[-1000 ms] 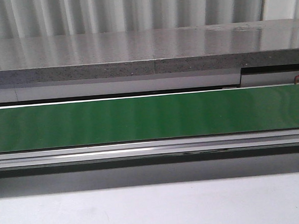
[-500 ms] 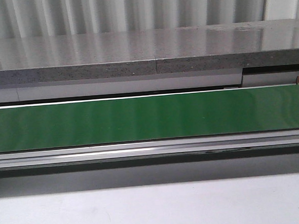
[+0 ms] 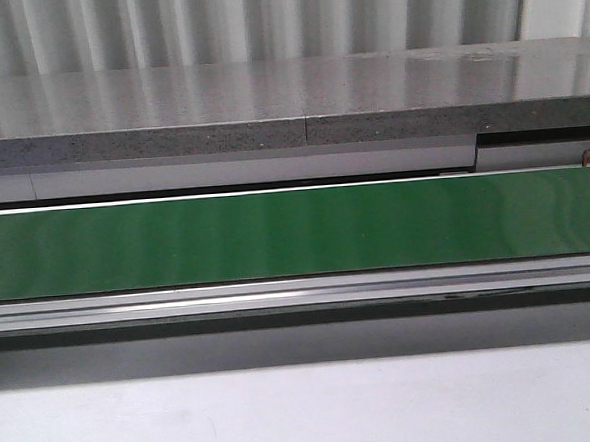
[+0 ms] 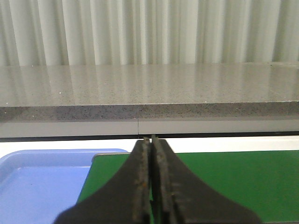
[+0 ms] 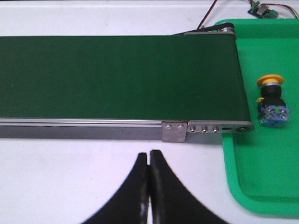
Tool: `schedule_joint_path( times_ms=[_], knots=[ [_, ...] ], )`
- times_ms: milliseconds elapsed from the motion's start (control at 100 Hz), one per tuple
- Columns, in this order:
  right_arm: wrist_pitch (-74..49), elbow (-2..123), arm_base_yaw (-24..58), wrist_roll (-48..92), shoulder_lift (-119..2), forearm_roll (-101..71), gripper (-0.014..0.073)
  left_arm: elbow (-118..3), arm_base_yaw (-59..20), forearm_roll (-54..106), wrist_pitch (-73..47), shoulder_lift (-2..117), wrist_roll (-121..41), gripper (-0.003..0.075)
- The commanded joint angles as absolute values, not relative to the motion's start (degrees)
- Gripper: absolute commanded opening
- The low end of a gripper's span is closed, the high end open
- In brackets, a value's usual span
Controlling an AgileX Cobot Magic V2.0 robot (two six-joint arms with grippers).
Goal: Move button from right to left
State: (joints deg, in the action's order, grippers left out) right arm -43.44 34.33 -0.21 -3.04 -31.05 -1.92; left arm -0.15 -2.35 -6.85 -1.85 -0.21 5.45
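Note:
The button [image 5: 271, 101], with a yellow cap and a blue-grey body, lies on its side in a green tray [image 5: 252, 186] in the right wrist view, just past the end of the green conveyor belt [image 5: 117, 77]. My right gripper [image 5: 149, 154] is shut and empty over the white table, short of the belt's frame and well to one side of the button. My left gripper [image 4: 151, 139] is shut and empty above the other end of the belt [image 4: 233, 182], beside a blue tray [image 4: 42, 186]. Neither gripper nor the button shows in the front view.
The belt [image 3: 296, 231] runs across the front view with a metal rail [image 3: 299, 293] in front and a grey stone ledge [image 3: 288, 106] behind. Wires and a small circuit board [image 5: 261, 8] lie beyond the green tray.

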Motion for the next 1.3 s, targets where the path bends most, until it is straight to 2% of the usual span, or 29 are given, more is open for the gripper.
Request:
schedule_joint_path(
  times_ms=[0, 140, 210, 280, 400, 470, 520, 670, 880, 1080, 1290],
  knots=[
    [-39.7, 36.5, -0.3, -2.8, -33.0, -2.0, -0.0067, 1.3, -2.1, -6.8, 3.1, -2.2, 5.8, -0.002],
    [-40.0, 36.5, -0.3, -2.8, -33.6, -2.0, -0.0053, 1.3, -2.1, -6.8, 3.1, -2.2, 5.8, -0.002],
    [-40.0, 36.5, -0.3, -2.8, -33.6, -2.0, 0.0021, 1.3, -2.1, -6.8, 3.1, -2.2, 5.8, -0.002],
    [-40.0, 36.5, -0.3, -2.8, -33.6, -2.0, 0.0162, 1.3, -2.1, -6.8, 3.1, -2.2, 5.8, -0.002],
    [-39.7, 36.5, -0.3, -2.8, -33.6, -2.5, 0.0474, 1.3, -2.1, -6.8, 3.1, -2.2, 5.8, -0.002],
    [-39.4, 36.5, -0.3, -2.8, -33.6, -4.5, 0.0601, 1.3, -2.1, -6.8, 3.1, -2.2, 5.8, -0.002],
    [-39.1, 36.8, -0.3, -2.8, -33.7, -6.0, 0.0652, 1.3, -2.1, -6.8, 3.1, -2.2, 5.8, -0.002],
    [-42.0, 41.0, -0.3, -2.9, -37.5, -8.4, 0.0654, 1.3, -2.1, -6.8, 3.1, -2.2, 5.8, -0.002],
    [-45.2, 52.1, -1.2, -2.9, -50.0, -3.5, 0.0654, 1.3, -2.1, -6.8, 3.1, -2.2, 5.8, -0.002],
    [-44.0, 58.8, -14.1, -2.0, -62.9, -1.4, 0.0654, 1.3, -2.1, -6.8, 3.1, -2.2, 5.8, -0.002],
    [-40.4, 61.2, -26.1, 5.0, -74.9, -8.3, 0.0654, 1.3, -2.1, -6.8, 3.1, -2.2, 5.8, -0.002]
  ],
)
